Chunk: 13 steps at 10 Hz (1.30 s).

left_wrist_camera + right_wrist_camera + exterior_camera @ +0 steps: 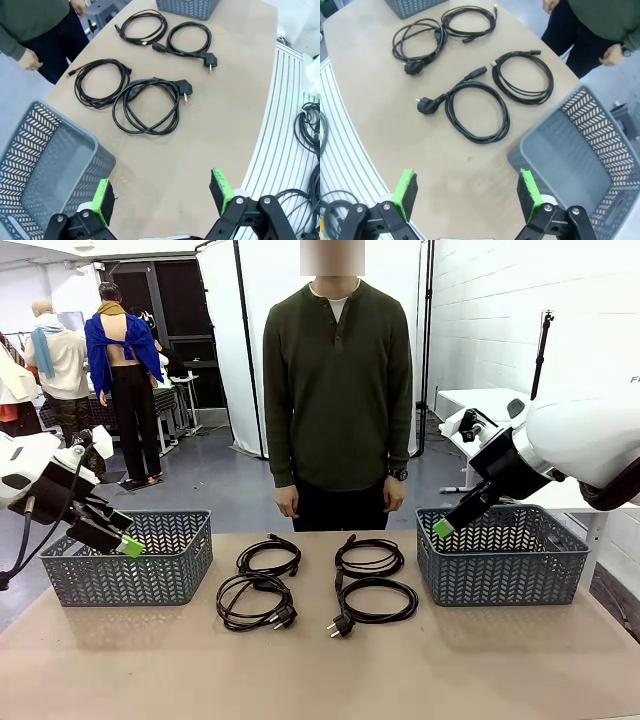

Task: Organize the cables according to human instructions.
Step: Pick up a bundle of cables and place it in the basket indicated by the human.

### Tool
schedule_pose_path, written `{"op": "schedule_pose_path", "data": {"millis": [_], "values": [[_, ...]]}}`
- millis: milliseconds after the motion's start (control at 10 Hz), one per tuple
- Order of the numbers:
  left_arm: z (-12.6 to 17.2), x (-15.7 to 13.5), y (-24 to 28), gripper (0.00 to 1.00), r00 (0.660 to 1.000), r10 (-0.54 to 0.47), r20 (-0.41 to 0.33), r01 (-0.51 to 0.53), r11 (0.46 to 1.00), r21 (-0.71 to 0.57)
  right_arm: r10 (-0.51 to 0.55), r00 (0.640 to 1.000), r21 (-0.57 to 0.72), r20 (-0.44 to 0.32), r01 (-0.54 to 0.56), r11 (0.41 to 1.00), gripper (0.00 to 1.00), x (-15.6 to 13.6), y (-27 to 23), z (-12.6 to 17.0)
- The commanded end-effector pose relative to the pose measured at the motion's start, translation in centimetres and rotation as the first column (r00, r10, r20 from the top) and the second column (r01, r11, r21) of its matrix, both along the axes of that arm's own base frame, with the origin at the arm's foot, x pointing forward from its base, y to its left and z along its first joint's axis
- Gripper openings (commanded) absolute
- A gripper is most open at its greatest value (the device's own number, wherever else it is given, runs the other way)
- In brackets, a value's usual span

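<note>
Cables, four thin black coiled cords, lie on the tan table ahead of both empty, wide-open end effectors, left and right. Sorting seemingly hasn't begun; the next move awaits the olive-shirted person's instruction.

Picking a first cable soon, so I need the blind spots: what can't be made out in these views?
- Front view: floor of the left basket, screened by its lattice wall and the left gripper.
- Left wrist view: right basket, cut off by the top edge.
- Front view: plug type on the far-left cable, too small.
</note>
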<state>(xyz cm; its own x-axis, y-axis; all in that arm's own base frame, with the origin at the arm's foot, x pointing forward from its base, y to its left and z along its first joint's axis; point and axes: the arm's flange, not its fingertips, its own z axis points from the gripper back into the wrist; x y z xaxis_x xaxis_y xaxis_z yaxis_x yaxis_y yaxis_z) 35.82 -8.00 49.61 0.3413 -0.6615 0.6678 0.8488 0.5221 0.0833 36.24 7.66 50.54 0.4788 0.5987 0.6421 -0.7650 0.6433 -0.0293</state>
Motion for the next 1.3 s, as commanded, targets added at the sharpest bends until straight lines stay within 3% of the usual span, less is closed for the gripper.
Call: {"op": "schedule_pose_path", "data": {"millis": [0,1200], "values": [[-0.13,0.16,0.14,1.0,1.0,-0.003,-0.002,0.003,1.0,-0.003,0.009,1.0,0.008,0.001,-0.009,1.0,1.0,0.07,-0.07,-0.04],[-0.13,0.16,0.14,1.0,1.0,-0.003,-0.002,0.003,1.0,-0.003,0.009,1.0,0.008,0.001,-0.009,1.0,1.0,0.07,-0.07,-0.04]]}}
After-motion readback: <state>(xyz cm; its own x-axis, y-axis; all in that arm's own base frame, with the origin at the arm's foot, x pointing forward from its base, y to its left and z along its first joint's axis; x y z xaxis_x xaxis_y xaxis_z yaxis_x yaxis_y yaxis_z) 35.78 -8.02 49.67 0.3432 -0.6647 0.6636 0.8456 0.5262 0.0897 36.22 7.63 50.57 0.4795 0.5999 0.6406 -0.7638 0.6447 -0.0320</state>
